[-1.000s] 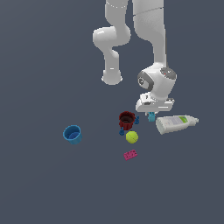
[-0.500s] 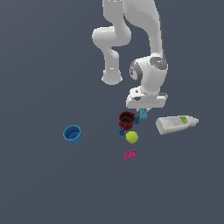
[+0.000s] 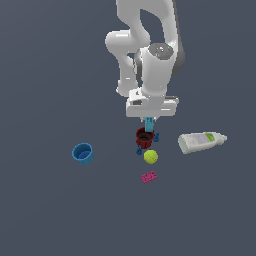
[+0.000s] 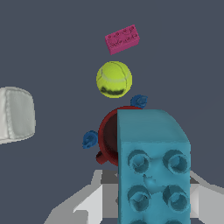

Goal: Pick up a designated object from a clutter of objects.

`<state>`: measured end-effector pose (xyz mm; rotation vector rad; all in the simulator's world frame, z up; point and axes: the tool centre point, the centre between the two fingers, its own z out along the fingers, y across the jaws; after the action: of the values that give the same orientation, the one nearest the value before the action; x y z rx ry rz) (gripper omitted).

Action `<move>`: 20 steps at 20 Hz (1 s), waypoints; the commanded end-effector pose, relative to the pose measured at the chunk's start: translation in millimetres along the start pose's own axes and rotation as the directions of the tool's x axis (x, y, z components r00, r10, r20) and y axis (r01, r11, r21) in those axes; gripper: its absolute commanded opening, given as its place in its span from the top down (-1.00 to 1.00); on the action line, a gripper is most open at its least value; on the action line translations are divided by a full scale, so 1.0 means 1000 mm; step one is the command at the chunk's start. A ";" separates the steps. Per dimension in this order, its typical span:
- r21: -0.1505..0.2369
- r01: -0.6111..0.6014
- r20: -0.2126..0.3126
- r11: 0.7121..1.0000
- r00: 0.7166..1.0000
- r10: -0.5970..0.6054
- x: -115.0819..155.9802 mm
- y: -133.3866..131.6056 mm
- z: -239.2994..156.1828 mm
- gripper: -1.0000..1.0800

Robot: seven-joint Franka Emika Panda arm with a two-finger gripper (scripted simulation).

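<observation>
The teal brick point(image 4: 154, 170) hung clamped in the gripper point(image 3: 149, 120), lifted clear of the bench point(image 3: 50, 210) directly over the red cup point(image 3: 144, 138). Small blue bits point(image 4: 90, 139) lay beside that cup, the ball point(image 3: 151, 157) just past it, then the pink brick point(image 3: 148, 177). The bottle point(image 3: 201, 142) and blue cup point(image 3: 82, 153) lay well apart on either side.

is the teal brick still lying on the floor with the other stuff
No, the teal brick hangs off the floor under the gripper, above the dark red cup.
</observation>
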<state>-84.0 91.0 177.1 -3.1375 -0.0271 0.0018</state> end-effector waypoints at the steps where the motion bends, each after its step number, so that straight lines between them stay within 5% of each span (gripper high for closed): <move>1: 0.002 0.001 0.000 1.000 1.000 -0.001 0.006 0.024 -0.021 1.00; 20: -0.002 -0.001 0.000 1.000 1.000 0.001 0.060 0.198 -0.172 1.00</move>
<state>-24.1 -94.3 337.8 -3.1388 -0.0234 0.0008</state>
